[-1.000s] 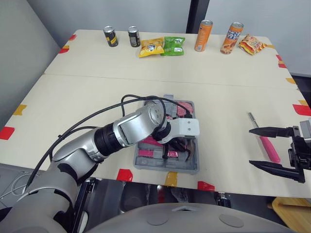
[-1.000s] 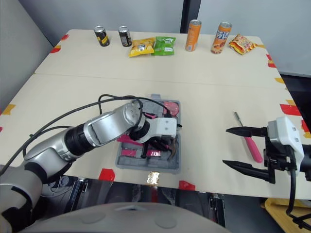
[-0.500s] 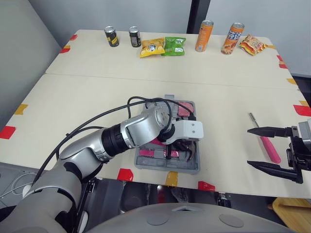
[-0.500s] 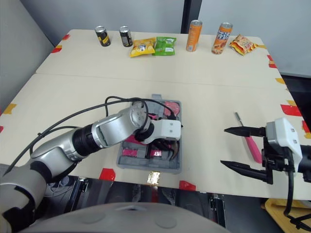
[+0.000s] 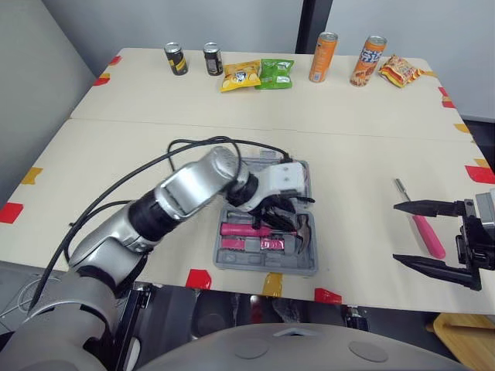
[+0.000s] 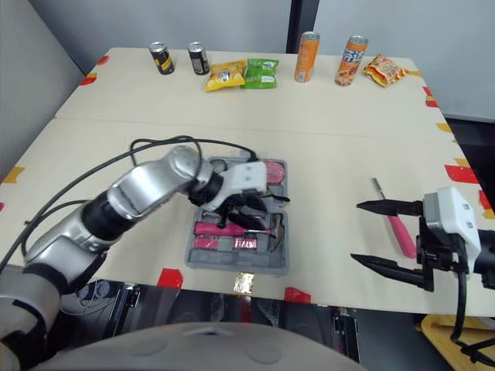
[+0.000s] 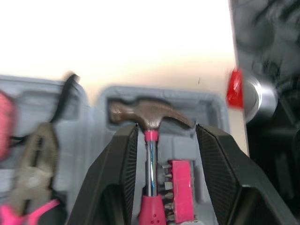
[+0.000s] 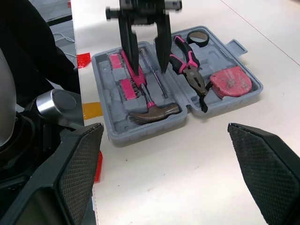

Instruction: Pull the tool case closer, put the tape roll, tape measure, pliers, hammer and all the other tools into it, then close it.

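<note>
Left arm reaches in from the left of the tool case [image 5: 306, 265] and bends over it, so the left gripper [image 7: 165, 129] hangs above the case's near half, pointing down into it

- Left gripper: fingers spread moderately, holding nothing. They straddle the hammer [image 8: 154, 112] shaft just behind the head without touching it. This reads as a release posture, with the hammer seated in its moulded slot
- Tool case: lies opened flat on the desk [image 5: 116, 154], whose near edge runs just this side of it, close enough for both arms, so the pull-closer step looks done
- Inside the case, in the half with the hammer: a pink bit strip [image 8: 127, 86] lies alongside the hammer handle
- Inside the case, in the other half: pliers [image 8: 190, 70] with pink grips, the pink tape measure [image 8: 229, 80] and the black tape roll [image 8: 199, 37], each in its own recess. A black end by the pliers sticks out over the case's rim, which may keep the halves from folding shut
- Right of the case, well apart from it: a pink-handled screwdriver [image 5: 428, 236] lies loose on the desk, not yet packed
- Further right of the case: the right gripper [image 5: 398, 233] hovers just beside that screwdriver, fingers wide apart and empty. Likely placed there ready to take it

Judgement: packing is nearly done. The loose screwdriver comes next, then closing, and the left arm must clear the case first
</note>
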You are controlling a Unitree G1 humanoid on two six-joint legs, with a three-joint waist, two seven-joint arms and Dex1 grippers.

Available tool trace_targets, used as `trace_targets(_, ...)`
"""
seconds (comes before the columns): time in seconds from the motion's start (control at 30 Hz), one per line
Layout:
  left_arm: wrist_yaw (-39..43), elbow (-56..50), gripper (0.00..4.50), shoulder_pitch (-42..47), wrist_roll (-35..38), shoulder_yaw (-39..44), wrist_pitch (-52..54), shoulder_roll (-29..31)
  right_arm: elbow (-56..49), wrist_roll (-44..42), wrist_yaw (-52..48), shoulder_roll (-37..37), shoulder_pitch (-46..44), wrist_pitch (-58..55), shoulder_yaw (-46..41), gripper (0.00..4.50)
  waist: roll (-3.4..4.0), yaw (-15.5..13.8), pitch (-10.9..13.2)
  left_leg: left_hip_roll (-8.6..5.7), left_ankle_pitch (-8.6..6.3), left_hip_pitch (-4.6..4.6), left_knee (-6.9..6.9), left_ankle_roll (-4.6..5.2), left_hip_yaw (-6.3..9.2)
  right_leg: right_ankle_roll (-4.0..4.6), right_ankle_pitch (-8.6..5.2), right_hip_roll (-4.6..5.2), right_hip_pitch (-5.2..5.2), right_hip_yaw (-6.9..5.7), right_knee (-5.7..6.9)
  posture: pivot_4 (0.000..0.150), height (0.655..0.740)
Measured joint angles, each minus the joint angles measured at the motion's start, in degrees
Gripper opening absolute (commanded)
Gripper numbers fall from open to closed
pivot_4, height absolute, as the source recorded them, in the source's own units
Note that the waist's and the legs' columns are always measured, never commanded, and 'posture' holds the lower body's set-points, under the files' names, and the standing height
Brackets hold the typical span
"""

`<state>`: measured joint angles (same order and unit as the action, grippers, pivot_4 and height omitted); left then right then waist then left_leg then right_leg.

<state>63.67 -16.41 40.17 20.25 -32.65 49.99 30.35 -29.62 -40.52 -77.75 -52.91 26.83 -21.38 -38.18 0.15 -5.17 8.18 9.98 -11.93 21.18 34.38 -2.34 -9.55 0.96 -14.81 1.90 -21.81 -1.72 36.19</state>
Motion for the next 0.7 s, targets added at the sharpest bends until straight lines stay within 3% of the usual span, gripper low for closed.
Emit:
trace_targets(0.1,3.40,1.23,2.05,-5.11,2.53,4.09,-6.72,0.75,-0.02,0.04,0.11,0.03,-0.35,0.02,0.07,4.50,-0.01,-0.19,0.00,0.00,0.00,0.01,0.03,0.02,0.03,-0.02,0.01,0.03,-0.01,-0.05,-0.01,0.150,0.7400)
trace_targets(0.2,4.92,5.07,1.29,-10.00,1.98,6.94,-15.22,1.17,0.02,0.05,0.15,0.04,-0.42,0.00,0.13,4.50,0.03,-0.17,-0.03,-0.02,-0.01,-0.01,0.04,0.07,0.02,-0.03,0.02,0.04,0.00,-0.04,0.01,0.150,0.7400)
trace_targets(0.3,5.76,9.34,0.15,-13.98,0.47,6.86,-22.09,0.25,0.00,0.04,0.15,0.04,-0.46,-0.10,0.13,4.50,0.03,-0.20,-0.03,-0.02,0.00,-0.02,0.04,0.12,0.02,-0.06,0.03,0.06,0.00,-0.05,0.01,0.150,0.7400)
trace_targets(0.53,6.04,14.03,0.07,-17.46,-4.44,6.45,-30.64,0.19,0.00,-0.07,0.11,0.01,-0.45,-0.52,0.11,4.50,0.05,0.03,-0.04,-0.02,0.00,-0.04,0.03,0.15,0.01,-0.06,0.04,0.07,0.00,-0.03,0.02,0.150,0.7400)
trace_targets(0.7,5.85,20.05,0.07,-18.93,-12.13,3.31,-41.77,0.94,0.03,-0.11,0.08,-0.21,-1.14,-0.85,0.05,4.50,0.06,-0.08,-0.16,-0.04,0.00,-0.07,0.03,0.17,0.01,-0.07,0.04,0.09,0.03,-0.03,0.03,0.150,0.7400)
